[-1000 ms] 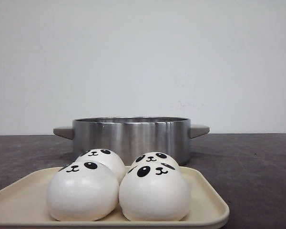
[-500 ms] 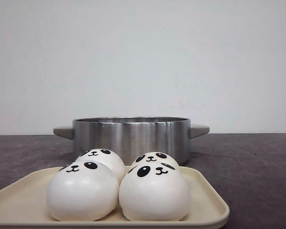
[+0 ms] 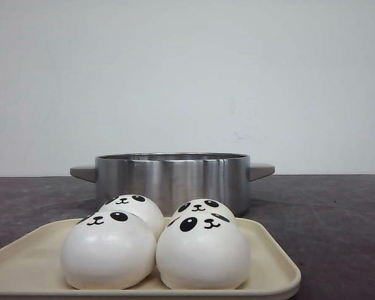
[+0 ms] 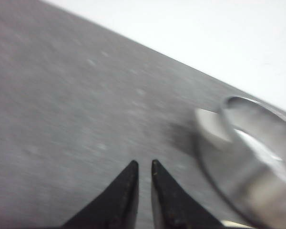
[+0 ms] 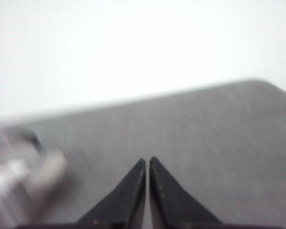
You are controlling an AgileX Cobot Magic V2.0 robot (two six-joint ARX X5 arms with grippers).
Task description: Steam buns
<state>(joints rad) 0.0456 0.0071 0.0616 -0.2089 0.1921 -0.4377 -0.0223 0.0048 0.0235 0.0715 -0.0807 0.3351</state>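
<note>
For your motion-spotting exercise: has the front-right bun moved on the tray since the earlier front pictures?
No. The front-right bun keeps its place beside the front-left bun on the tray, below the pot.

Four buns are grouped on a tray; a pot is set just behind.

left gripper: black, tapered pointed fingers | right gripper: black, tapered pointed fingers

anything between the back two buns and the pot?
Front view: nothing. Behind the back buns only the tray's far rim and possibly some tabletop before the steel pot.
</note>
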